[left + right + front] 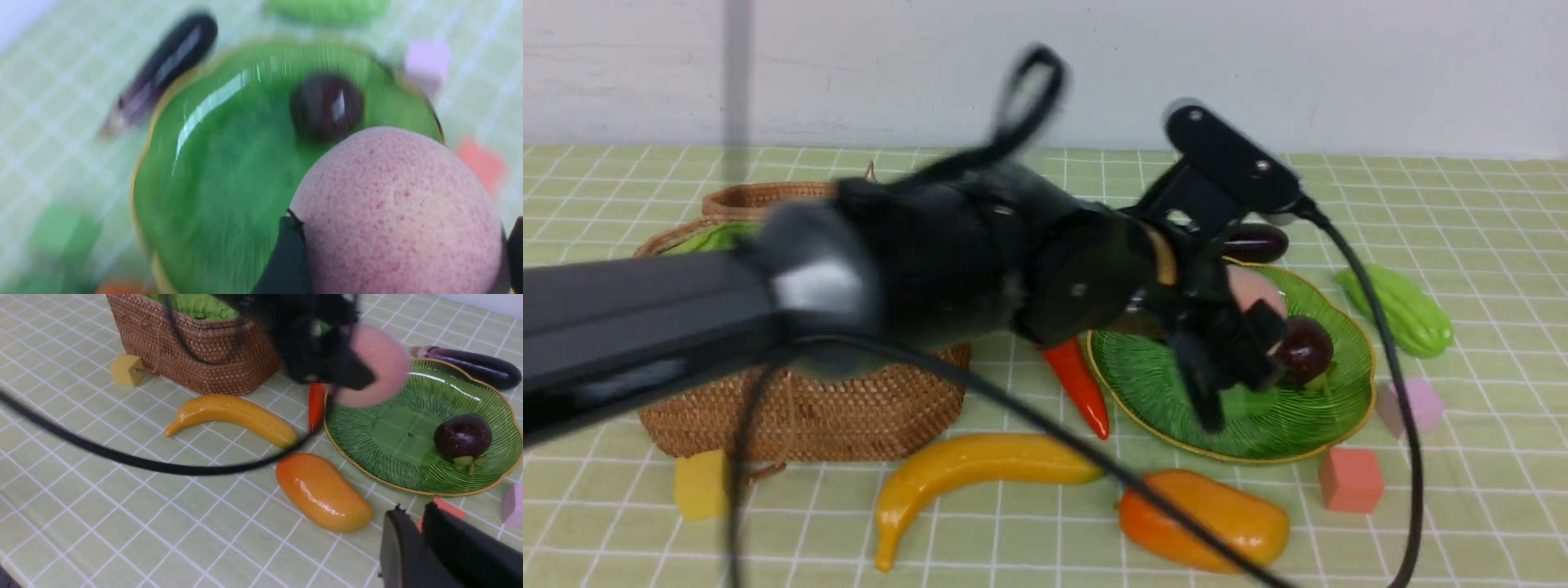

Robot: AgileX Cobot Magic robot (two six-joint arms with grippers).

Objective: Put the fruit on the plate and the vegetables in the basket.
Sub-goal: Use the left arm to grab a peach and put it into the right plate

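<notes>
Front view: we see a pale green checked tablecloth running back to a white wall. The left gripper, blurred, hangs over the plate with its fingers clamped on the fuzzy pink peach. Glossy mangosteen sits on the ribbed, gold-rimmed plate. Eggplant lies just beyond the plate's far rim, bumpy bitter gourd toward the surface's right edge, red chili pepper between plate and basket. We mark the basket toward the surface's left edge, tan wicker, tightly woven. Banana and mango lie nearer the near edge; bare cloth shows toward the far right corner.

Left wrist view: peach fills the jaws above the plate, everything else smeared.

Right wrist view: right gripper is held high, jaws almost together, nothing between them. Basket's green lining shows; a yellow cube sits beside it.
</notes>
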